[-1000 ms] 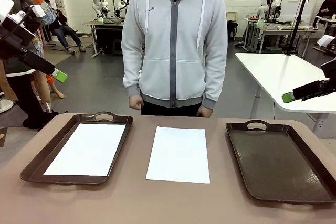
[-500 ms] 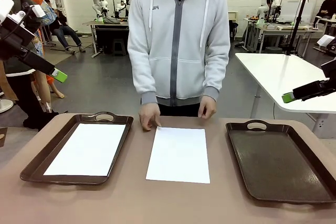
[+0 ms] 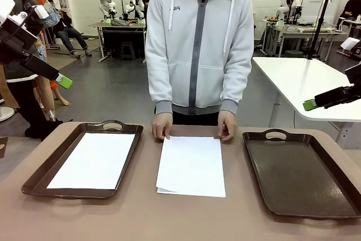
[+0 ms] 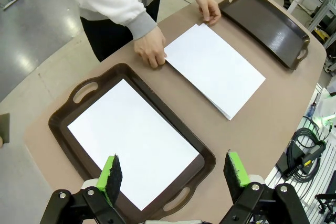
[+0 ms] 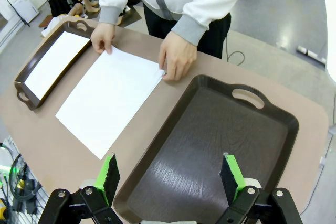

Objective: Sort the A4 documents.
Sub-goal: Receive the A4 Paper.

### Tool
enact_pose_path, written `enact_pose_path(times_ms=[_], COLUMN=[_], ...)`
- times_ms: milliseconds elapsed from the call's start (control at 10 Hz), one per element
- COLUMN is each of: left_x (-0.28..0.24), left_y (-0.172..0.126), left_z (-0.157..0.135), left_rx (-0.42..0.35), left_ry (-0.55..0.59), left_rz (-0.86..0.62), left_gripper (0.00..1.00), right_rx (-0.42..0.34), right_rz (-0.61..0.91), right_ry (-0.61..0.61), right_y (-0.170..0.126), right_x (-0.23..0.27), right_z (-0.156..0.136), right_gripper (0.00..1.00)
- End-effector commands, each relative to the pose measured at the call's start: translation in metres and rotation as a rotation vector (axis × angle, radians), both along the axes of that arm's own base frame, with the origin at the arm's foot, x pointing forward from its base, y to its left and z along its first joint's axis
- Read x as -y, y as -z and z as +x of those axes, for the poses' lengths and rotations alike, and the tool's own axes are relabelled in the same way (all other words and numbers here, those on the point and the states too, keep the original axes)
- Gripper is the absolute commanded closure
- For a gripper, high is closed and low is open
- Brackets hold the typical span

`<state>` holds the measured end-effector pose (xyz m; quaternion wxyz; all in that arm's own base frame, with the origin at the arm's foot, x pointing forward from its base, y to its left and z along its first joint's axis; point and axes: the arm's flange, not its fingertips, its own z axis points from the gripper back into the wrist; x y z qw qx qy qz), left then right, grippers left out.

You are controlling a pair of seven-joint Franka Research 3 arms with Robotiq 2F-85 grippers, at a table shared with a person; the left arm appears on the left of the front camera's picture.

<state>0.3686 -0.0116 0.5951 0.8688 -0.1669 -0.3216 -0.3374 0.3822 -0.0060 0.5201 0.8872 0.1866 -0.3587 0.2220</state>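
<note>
A4 documents (image 3: 190,166): small stack on the desk (image 3: 141,218) between the trays, person's hands (image 3: 162,126) on its far edge; one sheet (image 3: 93,160) in the left tray (image 3: 40,174); right tray (image 3: 299,179) bare. Sorting barely begun, I judge; stack left to place. My left pincer (image 4: 173,172) and right pincer (image 5: 170,174): wide open, holding nothing

Left gripper (image 4: 176,174) up high at the left edge, right gripper (image 5: 170,177) high at the right edge; both angled down, jaws spread wide.

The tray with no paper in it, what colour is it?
The tray is dark brown with faint wood grain; the right wrist view shows it best.
</note>
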Motion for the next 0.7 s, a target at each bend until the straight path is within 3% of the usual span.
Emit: enact_pose_path(times_ms=[0, 600], left_x=[-0.0001, -0.0001], left_y=[0.0003, 0.0003], left_z=[0.0020, 0.0020], left_rx=[0.003, 0.003], left_ry=[-0.006, -0.006], left_rz=[-0.009, -0.009], left_gripper=[0.00, 0.00], right_rx=[-0.001, -0.001], right_rz=[0.014, 0.014], right_ry=[-0.011, -0.011], right_y=[0.0020, 0.0020], right_x=[0.0007, 0.0007], right_z=[0.0007, 0.0007], right_gripper=[0.00, 0.00])
